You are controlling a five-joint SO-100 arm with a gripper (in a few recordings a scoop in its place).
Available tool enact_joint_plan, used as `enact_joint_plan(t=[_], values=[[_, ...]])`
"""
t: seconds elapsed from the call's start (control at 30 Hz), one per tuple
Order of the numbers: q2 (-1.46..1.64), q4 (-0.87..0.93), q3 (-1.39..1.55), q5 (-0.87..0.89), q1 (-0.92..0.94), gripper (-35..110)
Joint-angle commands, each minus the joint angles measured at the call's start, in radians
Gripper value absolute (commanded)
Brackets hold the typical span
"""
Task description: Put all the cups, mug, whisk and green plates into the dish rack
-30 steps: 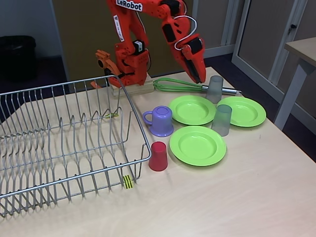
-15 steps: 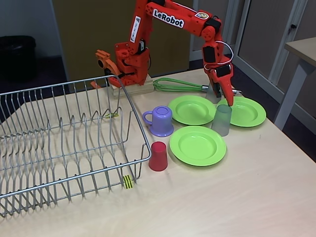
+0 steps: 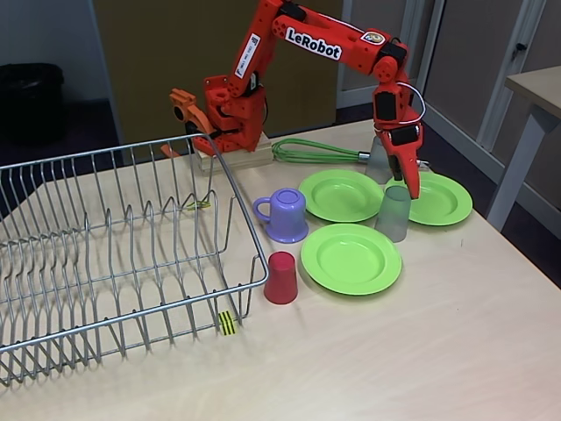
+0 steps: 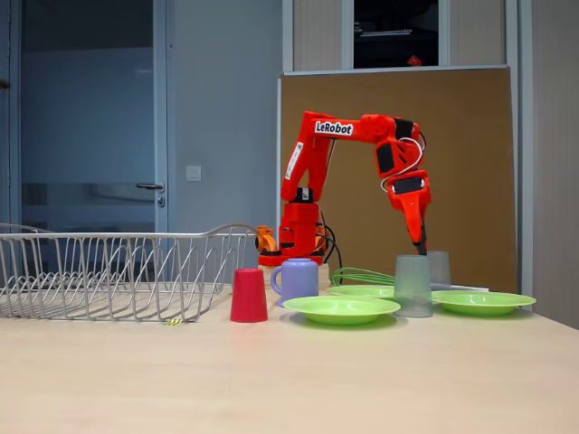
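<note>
gripper (image 3: 412,189) pointing down above near grey cup (image 3: 394,213), jaw state unclear | far grey cup (image 3: 379,160), whisk (image 3: 316,151), three green plates (image 3: 351,257), mug (image 3: 286,215), red cup (image 3: 281,277) on table right of dish rack (image 3: 114,254)

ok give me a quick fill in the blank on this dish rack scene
1. The dish rack holds ____ of the dishes so far.
2. The red cup stands beside the rack's front corner, mouth ____.
3. The gripper hangs above the nearer ____ cup.
4. The whisk lies ____ the plates.

Missing words: none; down; grey; behind
</note>
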Motion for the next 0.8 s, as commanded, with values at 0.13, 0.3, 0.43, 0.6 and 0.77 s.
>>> enact_joint_plan(t=[0.13,0.3,0.43,0.6,0.77], values=[[-0.026,-0.044,-0.026,0.038,-0.009,41],[-0.029,-0.063,-0.005,0.029,0.003,39],[-0.021,-0.063,0.009,0.020,0.018,36],[-0.021,-0.074,0.028,-0.006,0.038,30],[-0.023,-0.087,0.040,-0.041,0.054,31]])
